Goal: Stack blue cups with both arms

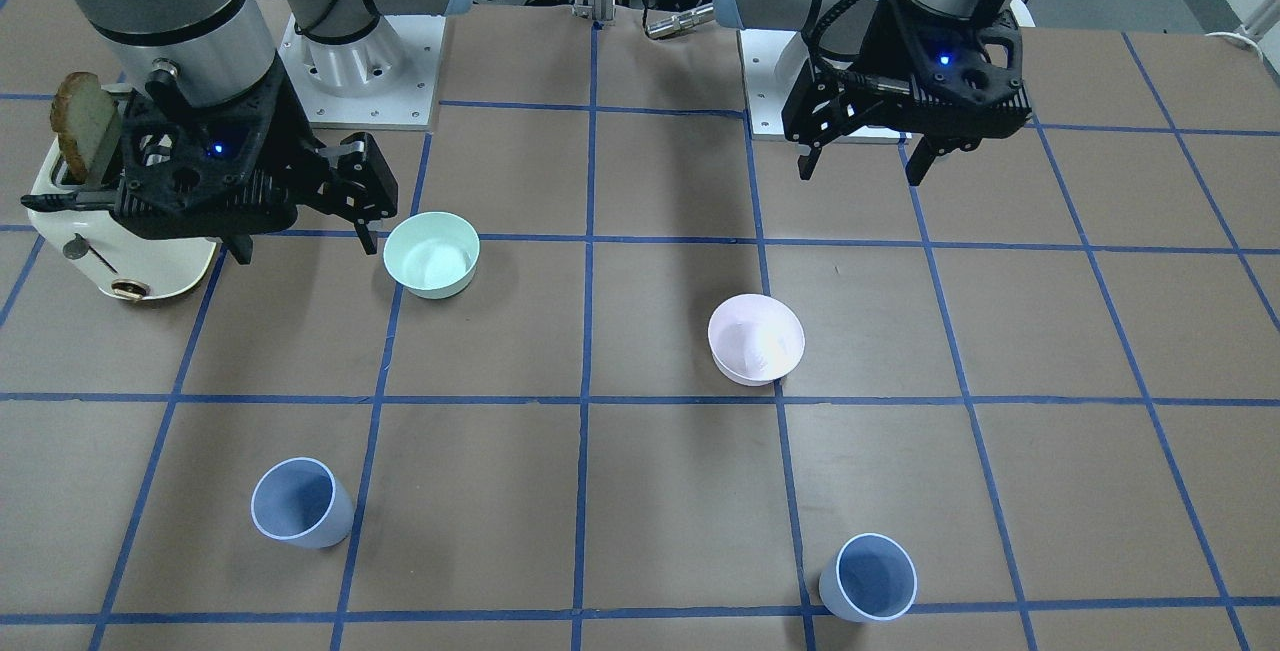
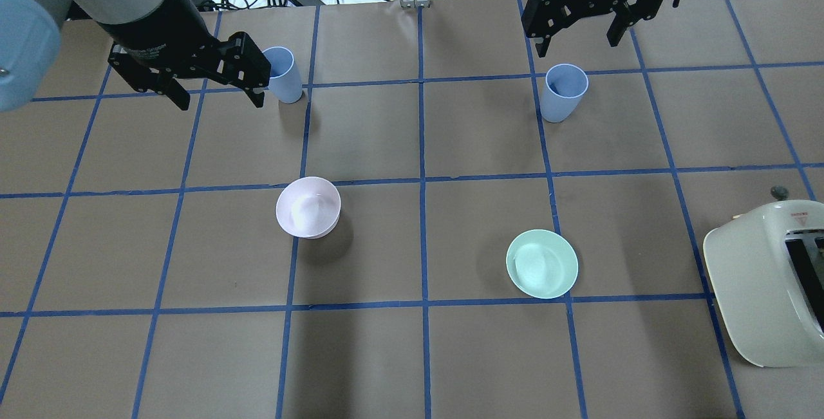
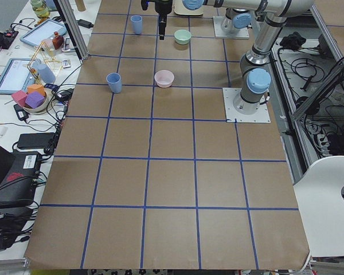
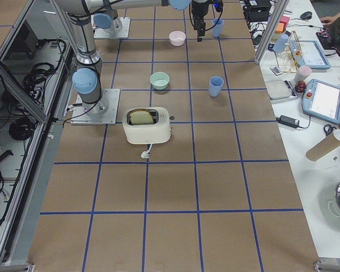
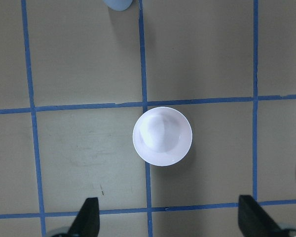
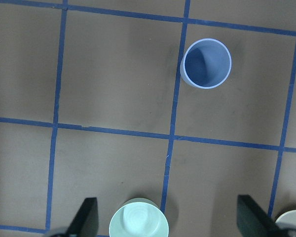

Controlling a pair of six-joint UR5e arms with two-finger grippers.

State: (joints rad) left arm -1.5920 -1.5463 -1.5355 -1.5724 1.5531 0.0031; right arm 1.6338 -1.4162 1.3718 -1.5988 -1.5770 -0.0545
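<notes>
Two blue cups stand upright and apart near the table's far edge. One cup [image 2: 283, 74] [image 1: 872, 579] is on my left and its base shows at the top of the left wrist view [image 5: 117, 4]. The other cup [image 2: 565, 92] [image 1: 300, 503] [image 6: 206, 63] is on my right. My left gripper [image 2: 212, 94] [image 1: 862, 169] [image 5: 170, 219] is open and empty, high above the table, over the pink bowl. My right gripper [image 2: 577, 42] [image 1: 305, 243] [image 6: 168, 219] is open and empty, raised near the mint-green bowl.
A pale pink bowl [image 2: 308, 207] [image 5: 162, 136] sits left of centre. A mint-green bowl [image 2: 542, 264] [image 6: 138, 218] sits right of centre. A cream toaster [image 2: 766, 290] [image 1: 120, 251] with a slice of toast [image 1: 85, 121] stands at my near right.
</notes>
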